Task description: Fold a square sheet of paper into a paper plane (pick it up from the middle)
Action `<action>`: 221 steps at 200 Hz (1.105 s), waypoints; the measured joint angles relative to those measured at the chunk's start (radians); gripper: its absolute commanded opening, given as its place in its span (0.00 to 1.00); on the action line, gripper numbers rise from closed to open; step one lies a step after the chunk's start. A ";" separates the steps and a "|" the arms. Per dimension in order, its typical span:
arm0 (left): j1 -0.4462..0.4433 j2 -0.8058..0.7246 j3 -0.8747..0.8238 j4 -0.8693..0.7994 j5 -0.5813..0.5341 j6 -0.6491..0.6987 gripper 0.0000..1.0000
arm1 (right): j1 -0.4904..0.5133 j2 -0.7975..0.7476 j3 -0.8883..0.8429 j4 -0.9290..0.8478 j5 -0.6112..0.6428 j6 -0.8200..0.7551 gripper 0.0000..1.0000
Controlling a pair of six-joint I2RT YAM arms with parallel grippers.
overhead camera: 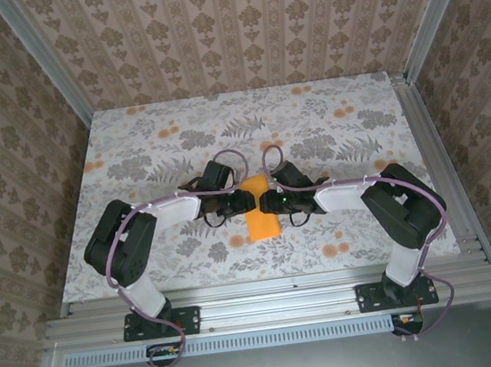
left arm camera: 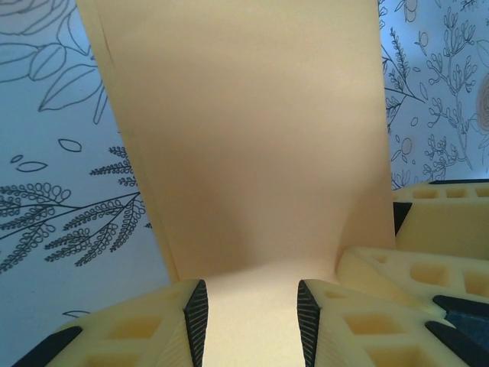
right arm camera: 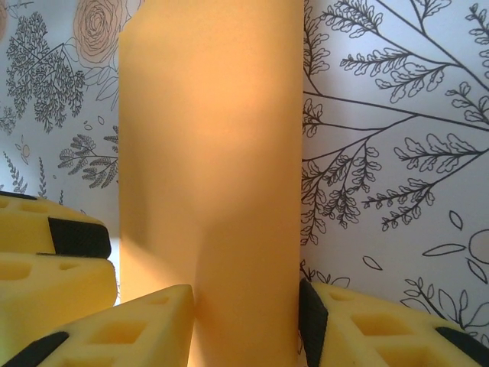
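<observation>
The square sheet of paper (overhead camera: 260,210) is bright orange and folded to a narrow strip, lying at the middle of the table. My left gripper (overhead camera: 244,201) reaches it from the left and my right gripper (overhead camera: 272,202) from the right, tips nearly meeting over it. In the left wrist view the paper (left arm camera: 244,138) runs under my left gripper (left arm camera: 251,325), whose jaws stand apart on top of it. In the right wrist view the paper (right arm camera: 214,153) lies between the parted jaws of my right gripper (right arm camera: 246,329); its right edge touches the right pad (right arm camera: 312,321).
A floral cloth (overhead camera: 346,126) covers the table, with patterned walls on three sides and a metal rail (overhead camera: 278,303) at the near edge. The right gripper's yellow fingers (left arm camera: 435,252) show beside the paper in the left wrist view, the left gripper's fingers (right arm camera: 46,260) in the right wrist view.
</observation>
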 measured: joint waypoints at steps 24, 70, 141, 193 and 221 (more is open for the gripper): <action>0.000 -0.003 0.000 -0.007 0.000 0.000 0.39 | 0.006 0.000 0.002 -0.001 0.011 0.002 0.46; 0.000 -0.016 -0.001 -0.014 -0.001 0.000 0.40 | 0.020 0.002 0.014 -0.021 0.037 -0.003 0.48; -0.011 -0.021 -0.001 -0.013 0.000 0.000 0.39 | 0.024 0.002 0.018 -0.028 0.048 -0.002 0.46; -0.015 -0.021 -0.001 -0.011 0.000 0.000 0.39 | 0.024 0.002 0.018 -0.031 0.052 -0.003 0.44; -0.017 -0.021 -0.002 -0.008 0.000 0.000 0.39 | 0.024 0.002 0.018 -0.031 0.052 -0.003 0.44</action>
